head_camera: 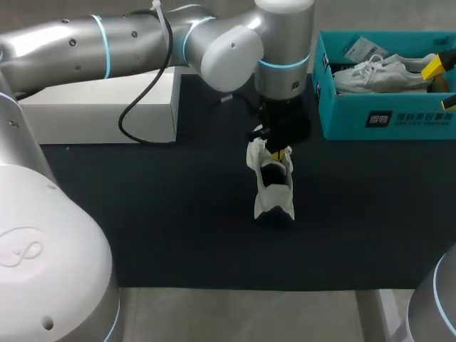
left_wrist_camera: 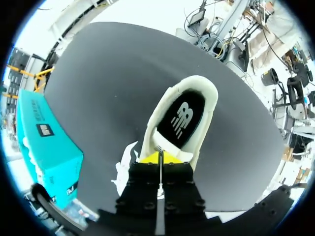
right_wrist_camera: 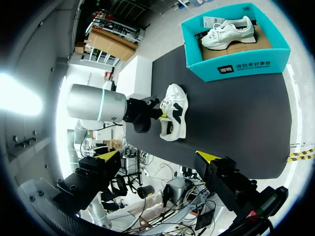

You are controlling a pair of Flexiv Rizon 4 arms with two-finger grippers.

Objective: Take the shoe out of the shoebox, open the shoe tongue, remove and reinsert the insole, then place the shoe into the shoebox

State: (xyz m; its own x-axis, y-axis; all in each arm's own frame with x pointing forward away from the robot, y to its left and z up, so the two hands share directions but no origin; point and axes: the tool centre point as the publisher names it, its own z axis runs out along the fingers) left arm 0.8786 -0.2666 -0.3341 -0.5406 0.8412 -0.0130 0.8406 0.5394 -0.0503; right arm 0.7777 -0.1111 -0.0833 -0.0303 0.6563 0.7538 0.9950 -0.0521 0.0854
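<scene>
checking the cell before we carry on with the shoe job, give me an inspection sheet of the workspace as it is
surface: black mat covers the work area.
job's things: white shoe on the mat near the middle, black insole inside it; teal shoebox at the far right, open, with a second white shoe in it.
clutter: white box at the far left, by the mat's edge.
grippers: left gripper shut on the white shoe at the tongue end of its opening; right gripper open, holding nothing, above the table.
cables: black cable loops down from the left arm in front of the white box.
surroundings: nothing seen reaching over the table.
</scene>
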